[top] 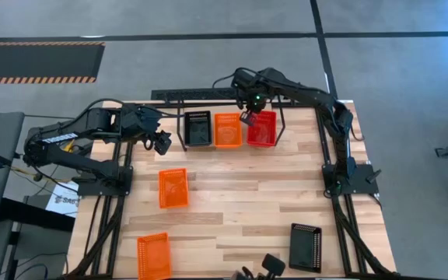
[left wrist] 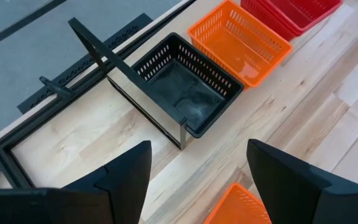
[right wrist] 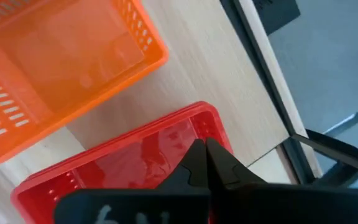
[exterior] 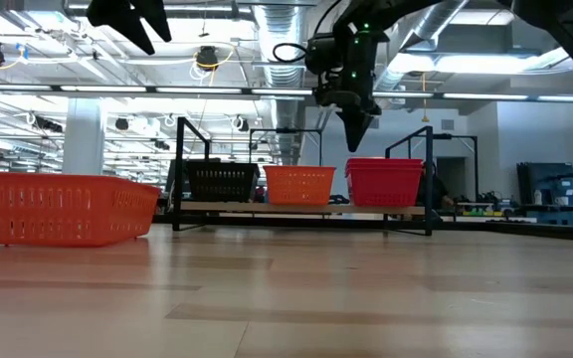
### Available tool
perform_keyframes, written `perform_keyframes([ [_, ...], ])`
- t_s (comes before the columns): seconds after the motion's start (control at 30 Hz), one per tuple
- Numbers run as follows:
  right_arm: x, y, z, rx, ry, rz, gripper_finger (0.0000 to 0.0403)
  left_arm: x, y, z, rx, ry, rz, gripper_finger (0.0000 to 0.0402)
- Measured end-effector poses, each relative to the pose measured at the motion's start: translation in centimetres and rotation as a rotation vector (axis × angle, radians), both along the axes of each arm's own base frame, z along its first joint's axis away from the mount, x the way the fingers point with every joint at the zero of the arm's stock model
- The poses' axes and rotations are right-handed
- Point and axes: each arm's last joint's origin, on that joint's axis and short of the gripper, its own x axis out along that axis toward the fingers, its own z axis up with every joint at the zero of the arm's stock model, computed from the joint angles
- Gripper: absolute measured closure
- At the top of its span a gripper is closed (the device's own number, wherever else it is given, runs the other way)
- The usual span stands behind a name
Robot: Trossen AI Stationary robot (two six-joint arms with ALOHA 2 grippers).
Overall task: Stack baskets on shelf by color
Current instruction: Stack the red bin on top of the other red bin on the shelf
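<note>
The right end effector (top: 249,117) hangs closed and empty just above the red baskets (top: 262,128), over their edge nearest the orange basket on the shelf (top: 227,129); its own wrist view shows the two fingers (right wrist: 199,163) pressed together over the red stack's nested rims, a layering the high view does not resolve. Beside that orange basket, farther from this end effector, the black basket (top: 197,128) sits at the other end of the shelf (top: 182,123). The low view shows the three standing in a row on the shelf, with the closed tip poised in the air above the red one and clear of it. The left end effector (top: 160,143) hovers open and empty near the black basket's end of the shelf, its wrist view showing wide-spread fingers (left wrist: 127,180). A loose orange basket (top: 173,188) lies on the counter (top: 239,202) just below it. Only the high view shows a second orange basket (top: 153,256) and a second black basket (top: 306,246) at the counter's near edge, well apart from both end effectors.
</note>
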Motion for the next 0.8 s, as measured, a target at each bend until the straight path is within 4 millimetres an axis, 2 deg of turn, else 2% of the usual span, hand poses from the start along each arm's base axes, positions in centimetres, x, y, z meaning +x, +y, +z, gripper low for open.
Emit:
perform_keyframes([
  [0.13, 0.7, 0.8, -0.6, -0.017, -0.008, 0.012, 0.0403, 0.0, 0.0, 0.0, -0.002, -0.002, 0.003, 0.0150],
  [0.27, 0.9, 1.8, -3.6, 0.012, 0.046, 0.028, 0.0403, 0.0, 0.0, 0.0, -0.002, -0.002, 0.003, 0.0150],
  [0.4, 0.6, 2.2, -5.4, 0.033, 0.102, 0.045, 0.0403, 0.0, 0.0, 0.0, -0.002, -0.002, 0.003, 0.0150],
  [0.8, 0.6, 2.4, -4.0, 0.008, 0.055, 0.058, 0.0403, 0.0, 0.0, 0.0, -0.002, -0.002, 0.003, 0.0150],
])
